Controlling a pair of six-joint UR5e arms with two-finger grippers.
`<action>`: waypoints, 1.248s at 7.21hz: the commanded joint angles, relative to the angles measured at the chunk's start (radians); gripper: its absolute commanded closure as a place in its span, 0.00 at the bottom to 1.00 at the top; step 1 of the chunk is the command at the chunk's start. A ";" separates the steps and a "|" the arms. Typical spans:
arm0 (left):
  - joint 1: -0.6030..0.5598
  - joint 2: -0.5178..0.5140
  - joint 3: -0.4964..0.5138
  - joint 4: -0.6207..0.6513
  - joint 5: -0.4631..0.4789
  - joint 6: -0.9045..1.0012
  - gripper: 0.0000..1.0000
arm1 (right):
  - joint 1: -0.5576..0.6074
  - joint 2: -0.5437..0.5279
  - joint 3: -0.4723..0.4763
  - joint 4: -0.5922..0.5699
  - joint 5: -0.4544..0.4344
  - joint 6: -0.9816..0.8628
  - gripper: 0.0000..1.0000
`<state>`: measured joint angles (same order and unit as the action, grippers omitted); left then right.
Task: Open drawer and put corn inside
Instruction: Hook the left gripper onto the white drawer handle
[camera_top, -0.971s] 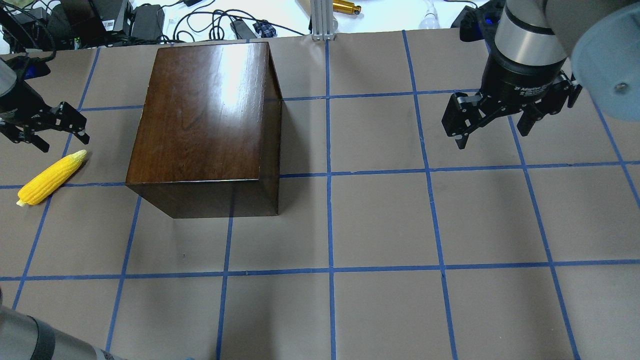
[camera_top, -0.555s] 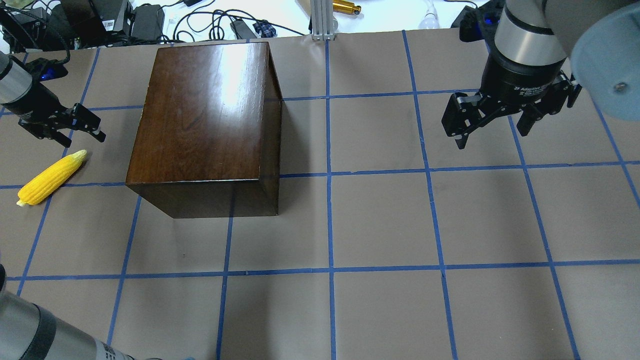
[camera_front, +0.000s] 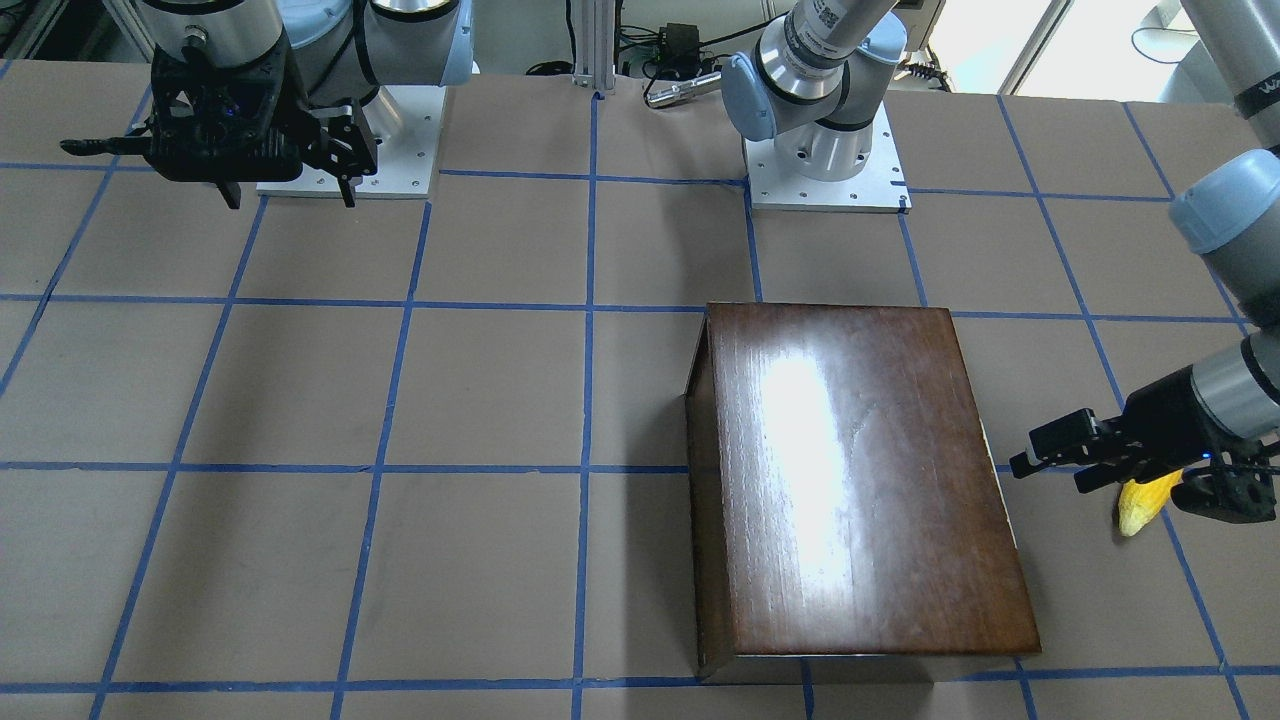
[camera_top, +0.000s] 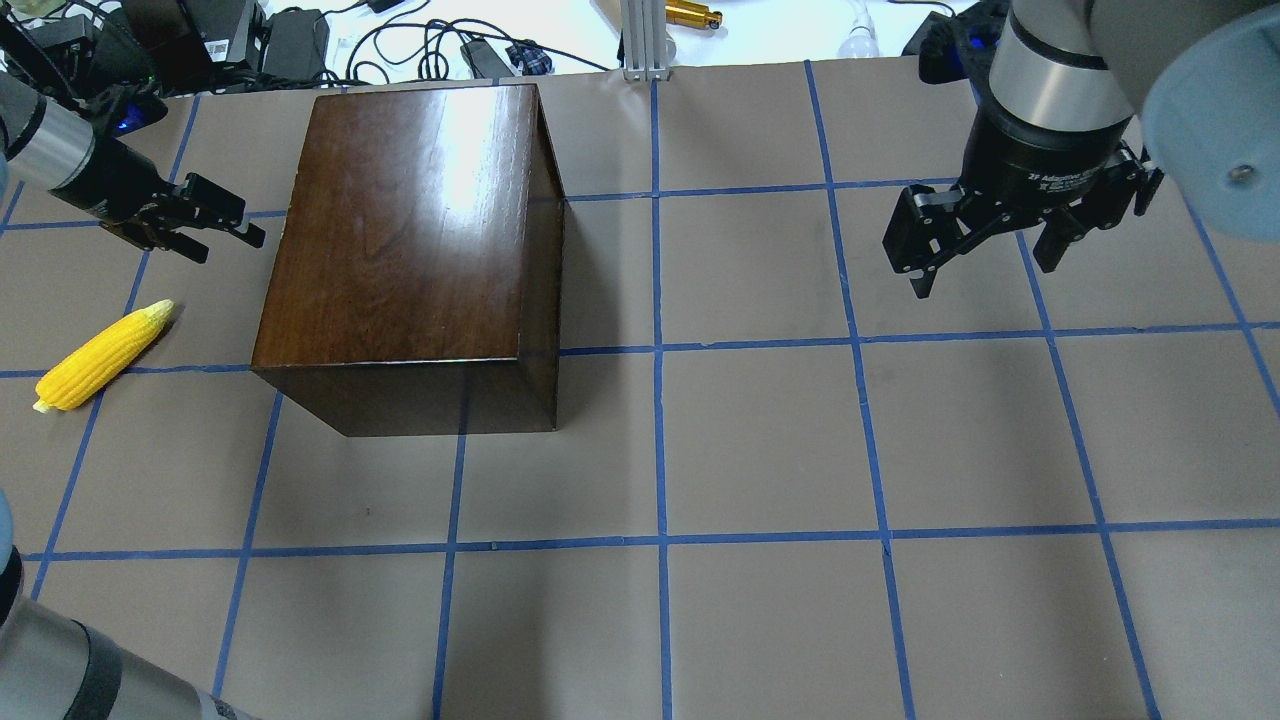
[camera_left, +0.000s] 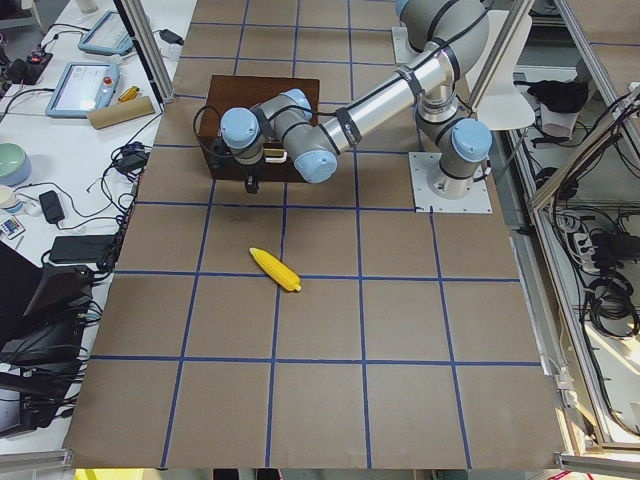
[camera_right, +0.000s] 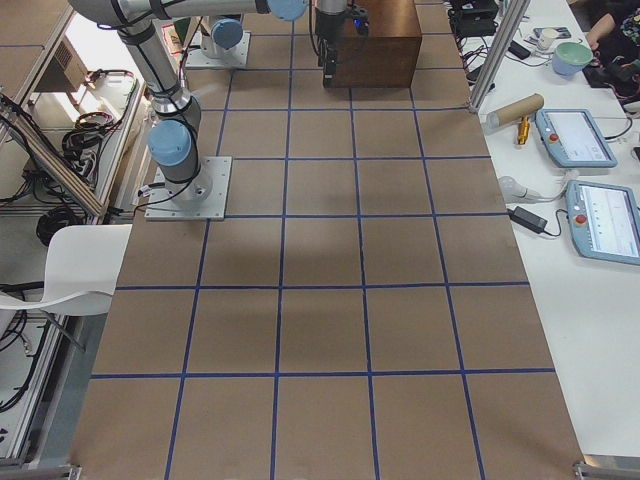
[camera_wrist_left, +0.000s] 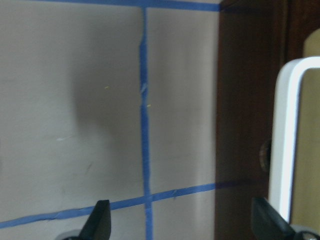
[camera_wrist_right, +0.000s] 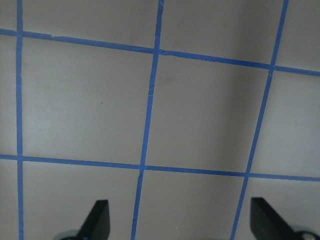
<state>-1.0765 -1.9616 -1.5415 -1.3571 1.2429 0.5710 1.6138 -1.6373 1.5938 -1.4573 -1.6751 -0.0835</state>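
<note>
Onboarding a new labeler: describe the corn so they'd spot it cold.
Find the big dark glossy wooden box on the brown table with the blue tape grid. The corn lies flat on the table on the robot's left of the box, not touching it. It is the only bright yellow thing on the grid: a small bumpy cob with a paler tip.
</note>
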 joint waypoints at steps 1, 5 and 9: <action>-0.017 -0.017 -0.002 0.000 -0.008 -0.003 0.00 | 0.000 -0.001 0.000 0.000 0.000 -0.001 0.00; -0.034 -0.037 -0.002 0.001 -0.008 -0.008 0.00 | 0.000 0.001 0.000 0.000 -0.002 0.001 0.00; -0.034 -0.072 0.000 0.004 -0.008 -0.008 0.00 | 0.000 -0.001 0.000 0.000 -0.002 0.001 0.00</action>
<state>-1.1105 -2.0258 -1.5427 -1.3536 1.2348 0.5629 1.6137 -1.6382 1.5938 -1.4573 -1.6755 -0.0833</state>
